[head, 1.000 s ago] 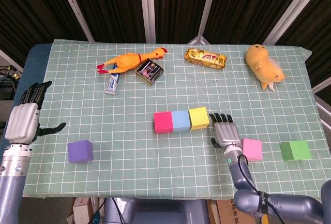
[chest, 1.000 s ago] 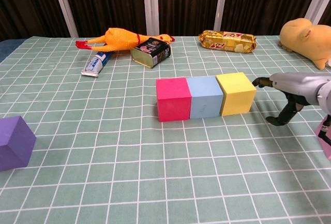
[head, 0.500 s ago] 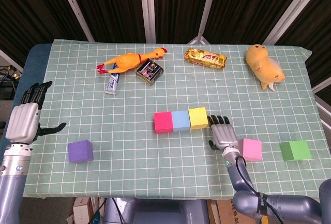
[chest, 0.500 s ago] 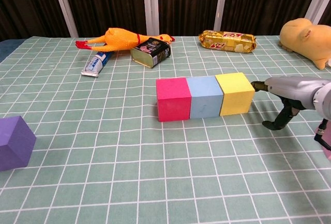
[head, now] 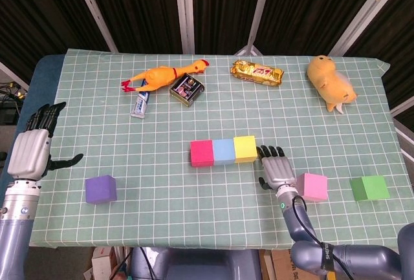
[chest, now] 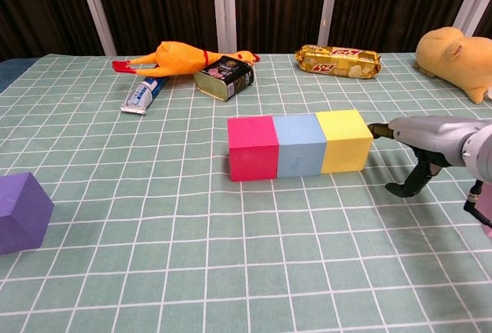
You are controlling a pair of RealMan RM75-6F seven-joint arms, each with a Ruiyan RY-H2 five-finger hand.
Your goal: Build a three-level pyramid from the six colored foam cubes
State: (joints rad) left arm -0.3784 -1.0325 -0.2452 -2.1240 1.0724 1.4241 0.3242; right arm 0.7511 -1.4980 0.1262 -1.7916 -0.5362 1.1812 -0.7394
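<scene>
A: Cubes are seen in a row at the middle of the tabletop (head: 162,131): a red cube (head: 202,153), a light blue cube (head: 224,151) and a yellow cube (head: 245,149), set side by side and touching.

B: Where is the right hand (head: 277,171) found?

A: It is placed flat just beside the yellow cube, on that cube's right. Its fingers (chest: 378,129) are held apart and nothing is gripped; in the chest view the fingertips are seen at the yellow cube's side face, though contact cannot be told for certain.

B: And the other cubes?

A: A pink cube (head: 312,187) is seen just right of the right hand, and a green cube (head: 369,188) lies further right, near the tabletop edge. A purple cube (head: 101,189) is set well apart on the left side.

B: The left hand (head: 32,150)?

A: It is held off the left edge of the tabletop, fingers spread, with nothing in it.

B: What lies at the far side?

A: A rubber chicken (head: 162,74), a toothpaste tube (head: 141,104), a small tin (head: 187,89), a gold snack packet (head: 257,72) and an orange plush toy (head: 330,82) are seen there.
</scene>
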